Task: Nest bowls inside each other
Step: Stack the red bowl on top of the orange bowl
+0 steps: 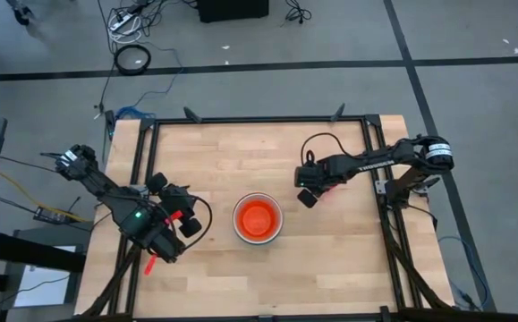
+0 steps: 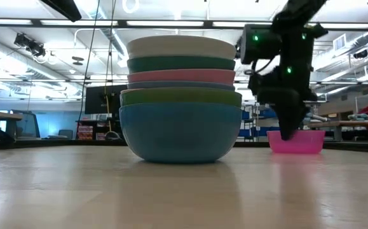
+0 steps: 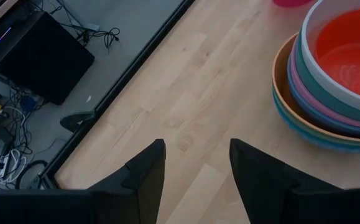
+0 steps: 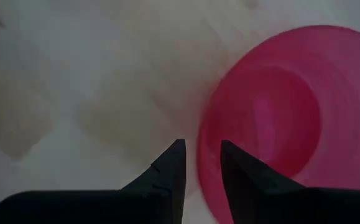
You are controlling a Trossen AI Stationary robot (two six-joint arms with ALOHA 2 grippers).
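Observation:
A stack of nested bowls [image 1: 259,219] [image 2: 180,102] [image 3: 335,68] stands at the table's middle, its blue bottom bowl resting on the wood; a white bowl tops it, with an orange-red one inside. A small magenta bowl [image 2: 296,142] [image 4: 273,118] sits upright on the table to the far right of the stack. My right gripper [image 1: 308,197] [image 4: 198,152] points down over it, closing, one finger outside its rim and one over its inside. My left gripper [image 1: 185,224] [image 3: 195,155] hangs open above bare wood left of the stack.
The wooden table [image 1: 241,152] is bounded by a black frame [image 1: 259,119]. Bare wood lies on all sides of the stack. Cables and boxes lie on the floor beyond the left edge [image 3: 36,56].

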